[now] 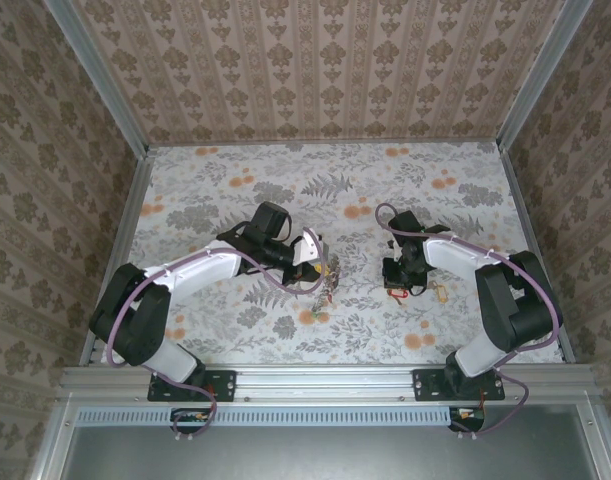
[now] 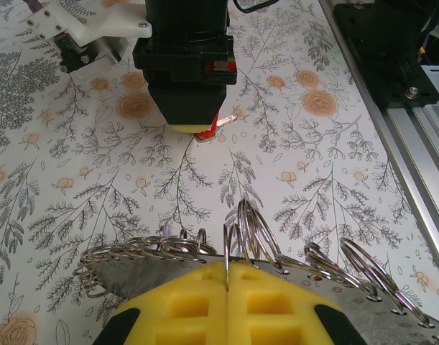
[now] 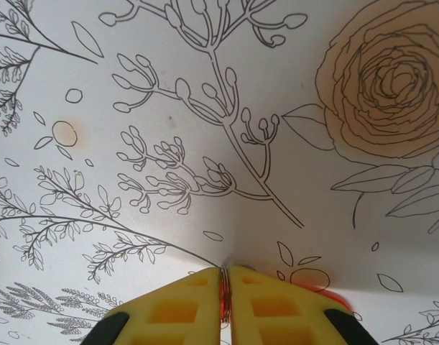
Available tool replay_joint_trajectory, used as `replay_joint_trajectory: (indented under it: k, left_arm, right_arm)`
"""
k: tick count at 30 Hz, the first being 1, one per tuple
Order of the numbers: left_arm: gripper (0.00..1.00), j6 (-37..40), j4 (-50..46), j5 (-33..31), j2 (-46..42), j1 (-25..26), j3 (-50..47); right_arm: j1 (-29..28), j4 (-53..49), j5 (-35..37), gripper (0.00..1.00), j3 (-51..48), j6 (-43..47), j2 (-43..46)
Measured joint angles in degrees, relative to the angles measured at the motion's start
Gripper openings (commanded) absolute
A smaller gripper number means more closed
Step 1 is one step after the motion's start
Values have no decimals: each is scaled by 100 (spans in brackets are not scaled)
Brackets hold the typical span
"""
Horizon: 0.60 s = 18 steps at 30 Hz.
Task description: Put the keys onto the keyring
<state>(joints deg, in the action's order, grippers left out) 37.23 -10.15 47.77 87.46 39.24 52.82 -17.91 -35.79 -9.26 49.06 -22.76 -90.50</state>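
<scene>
My left gripper [image 2: 226, 277] is shut, its yellow pads [image 2: 183, 302] pinching one thin silvery wire loop of the keyring [image 2: 312, 277]. The keyring is a flat grey metal piece whose rim is fringed with silvery rings, held a little above the floral table. In the top view it hangs at the left gripper [image 1: 320, 262] near table centre. My right gripper [image 3: 225, 277] points down at the table, still part open around a small red key [image 3: 221, 305] between its pads. From the left wrist view the right gripper [image 2: 196, 129] stands beyond the keyring, with the red key [image 2: 213, 126] at its tip.
The floral table cover [image 1: 335, 190] is boxed in by patterned walls [image 1: 325, 60]. An aluminium rail [image 2: 413, 165] and the right arm's black base [image 2: 391, 43] run along the near edge. A small yellowish item [image 1: 440, 293] lies just right of the right gripper [image 1: 403, 285].
</scene>
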Motion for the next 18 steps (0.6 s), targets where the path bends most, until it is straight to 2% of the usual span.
replay_joint_trajectory:
  k: [11,18]
  left_arm:
    - [0,2,-7,2,0,-2,0]
    - [0,4,-17,4,0,0,0]
  right_arm:
    - [-4,0,26,12,15,-11,-52]
    - [-4,35,46,7,42,-11,-52]
